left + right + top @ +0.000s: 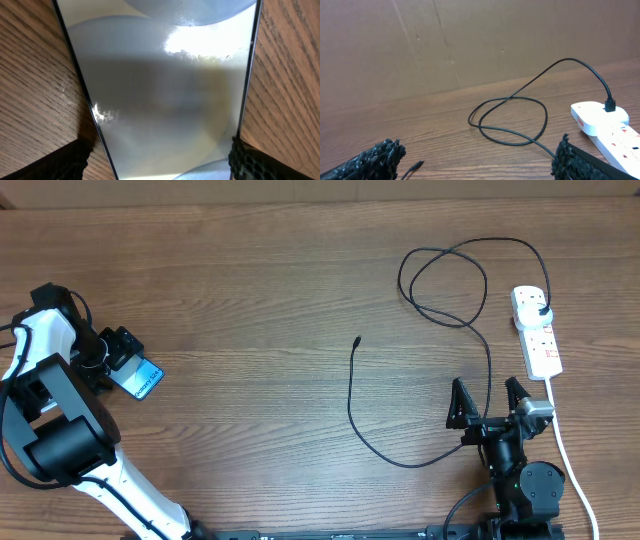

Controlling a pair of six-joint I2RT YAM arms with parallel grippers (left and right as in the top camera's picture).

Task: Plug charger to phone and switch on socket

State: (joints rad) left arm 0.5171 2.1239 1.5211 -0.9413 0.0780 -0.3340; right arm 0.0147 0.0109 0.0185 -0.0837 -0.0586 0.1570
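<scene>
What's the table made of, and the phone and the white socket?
The table looks like matte wood or veneer, with grain lines. The phone seems glossy glass in front, mirroring light. The socket looks like smooth white plastic.

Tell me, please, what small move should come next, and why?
Probably move the open right gripper to the charger's tip and grasp it. The tip lies free on the table, its plug already sits in the socket, and the left gripper is open around the phone.

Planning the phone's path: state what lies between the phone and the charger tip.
Only bare table between phone and charger tip, shown in the overhead view.
</scene>
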